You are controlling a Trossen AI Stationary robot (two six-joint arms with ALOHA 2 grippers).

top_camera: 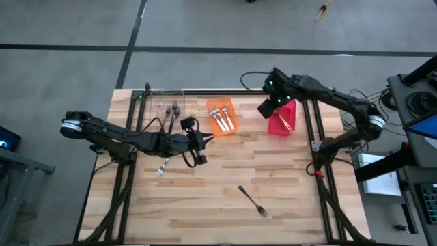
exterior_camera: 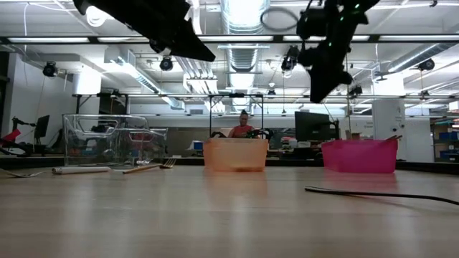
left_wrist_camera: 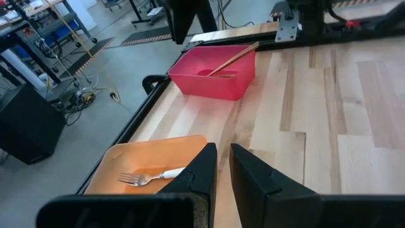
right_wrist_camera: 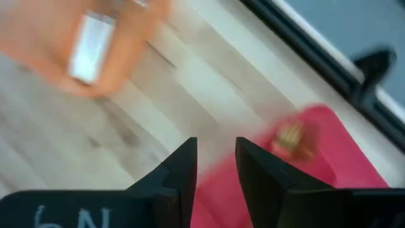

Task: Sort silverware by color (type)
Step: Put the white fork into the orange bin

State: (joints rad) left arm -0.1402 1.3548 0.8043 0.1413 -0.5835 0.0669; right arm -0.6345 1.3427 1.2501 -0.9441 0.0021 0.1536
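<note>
right gripper point(top_camera: 268, 108) over red bin point(top_camera: 282, 124), jaws narrowly apart, looks empty (blurred) | chopsticks point(top_camera: 287, 116) in bin | left gripper point(top_camera: 199, 146) narrow, empty, mid-table | next: dark fork point(top_camera: 253, 201) front table, descend square on handle

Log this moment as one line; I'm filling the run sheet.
right end effector: over red bin, empty | left end effector: mid-table, empty | dark fork: loose on table | orange bin: white-handled forks

High view: straight down over the whole table point(top_camera: 273, 178).
Low view: tabletop level, facing the room.
Both share: red bin point(top_camera: 281, 123), orange bin point(exterior_camera: 236, 154).
</note>
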